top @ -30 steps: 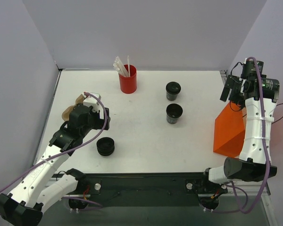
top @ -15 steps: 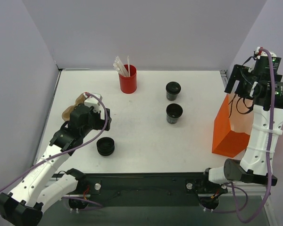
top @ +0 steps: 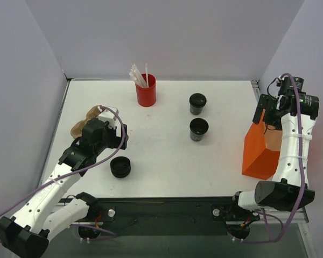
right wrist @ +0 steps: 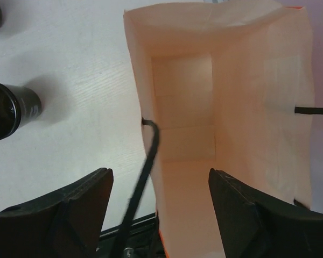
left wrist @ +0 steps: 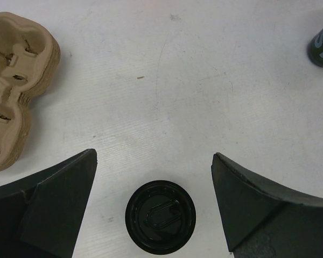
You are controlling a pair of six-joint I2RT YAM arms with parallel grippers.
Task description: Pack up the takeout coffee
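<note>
Two takeout coffee cups, black with black lids, stand mid-table, one (top: 197,103) behind the other (top: 198,129); the right wrist view has the nearer cup (right wrist: 11,110) at its left edge. The orange paper bag (top: 262,151) stands upright at the right with its mouth open upward. My right gripper (top: 264,110) hovers open over that mouth, and the bag's left wall (right wrist: 151,161) and black handle (right wrist: 148,156) lie between its fingers (right wrist: 70,215), which touch neither. My left gripper (top: 117,138) hangs open above a low stack of loose black lids (left wrist: 160,216), holding nothing.
A brown moulded cup carrier (top: 83,122) lies left of the left gripper, also seen in the left wrist view (left wrist: 16,80). A red cup of white straws (top: 146,90) stands at the back. The bag sits close to the table's right edge (top: 255,86).
The orange bag has stayed standing upright with its mouth open. My right gripper rose and then came back down over it. The left arm shifted only slightly.
</note>
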